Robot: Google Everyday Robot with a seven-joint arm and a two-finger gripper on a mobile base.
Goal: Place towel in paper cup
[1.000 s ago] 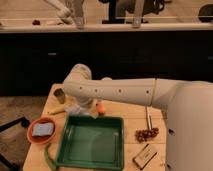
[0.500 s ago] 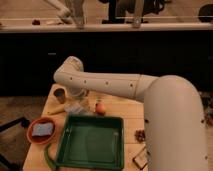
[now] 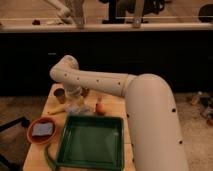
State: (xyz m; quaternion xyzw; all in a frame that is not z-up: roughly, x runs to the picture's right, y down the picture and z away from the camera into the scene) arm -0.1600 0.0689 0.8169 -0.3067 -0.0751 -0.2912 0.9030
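Observation:
The paper cup [image 3: 60,94] is small and brown and stands upright at the table's back left. Just right of it and nearer to me, the pale blue-grey towel [image 3: 77,108] lies crumpled on the wooden table [image 3: 114,109]. My white arm reaches in from the lower right, bends above the cup and drops toward the table. The gripper [image 3: 76,98] hangs right over the towel, beside the cup, and stands open. The wrist hides its fingertips and the towel's back edge.
A green tray [image 3: 90,142] fills the table's front middle. At the front left a dark red bowl [image 3: 32,136] holds a blue-grey square pad [image 3: 42,129]. An orange fruit [image 3: 100,107] lies right of the towel, a yellow item [image 3: 56,110] to its left. A dark counter runs behind.
The arm's bend has moved left and up, and the wrist has come down beside the cup over the towel. The objects on the table have not moved.

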